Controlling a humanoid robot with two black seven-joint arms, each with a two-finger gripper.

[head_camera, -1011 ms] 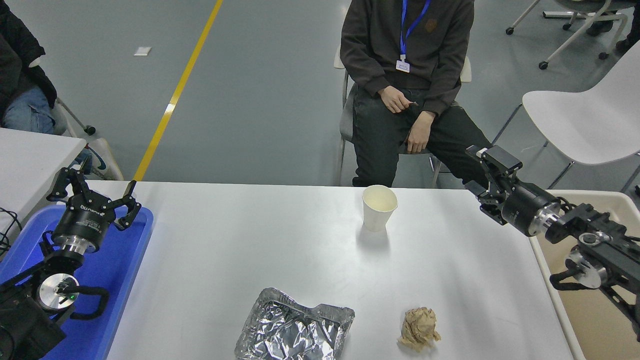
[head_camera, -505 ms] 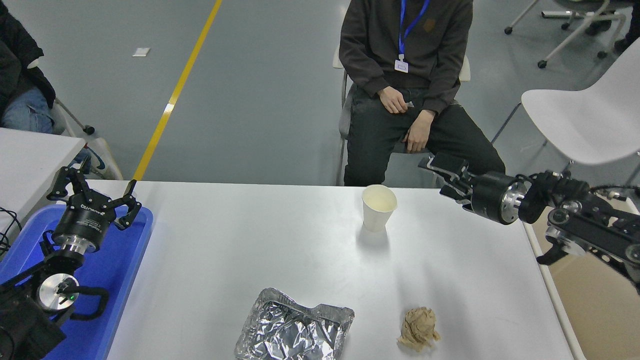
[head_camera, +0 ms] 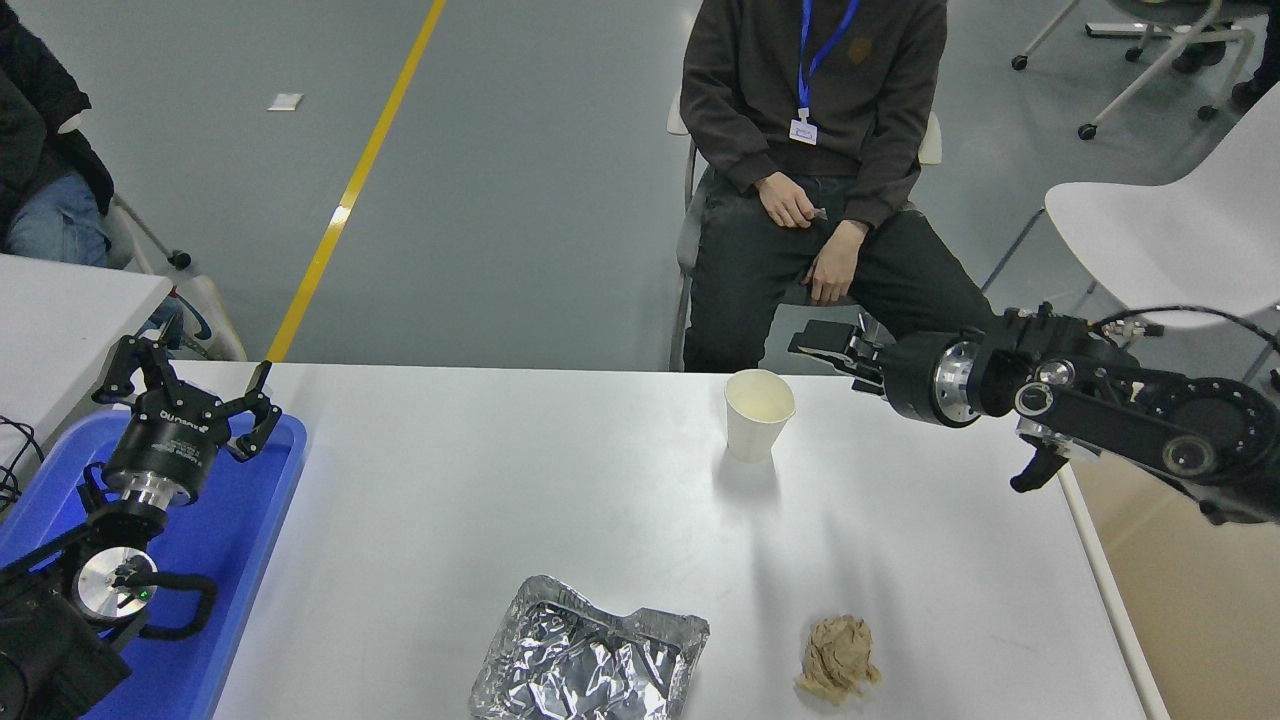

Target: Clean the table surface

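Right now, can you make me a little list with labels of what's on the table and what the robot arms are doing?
table: white, holds three things
cup: paper, upright, far middle
foil tray: crumpled, near edge
paper ball: brown, right of the foil tray
right gripper: in the air right of the cup, not touching it
left gripper: open, parked over the blue bin
person: sitting behind the table

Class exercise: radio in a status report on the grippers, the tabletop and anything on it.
Left gripper open, parked over blue tray. Right gripper beside white paper cup, holding nothing. White tabletop uncleared: cup, crumpled foil tray, brown paper wad.
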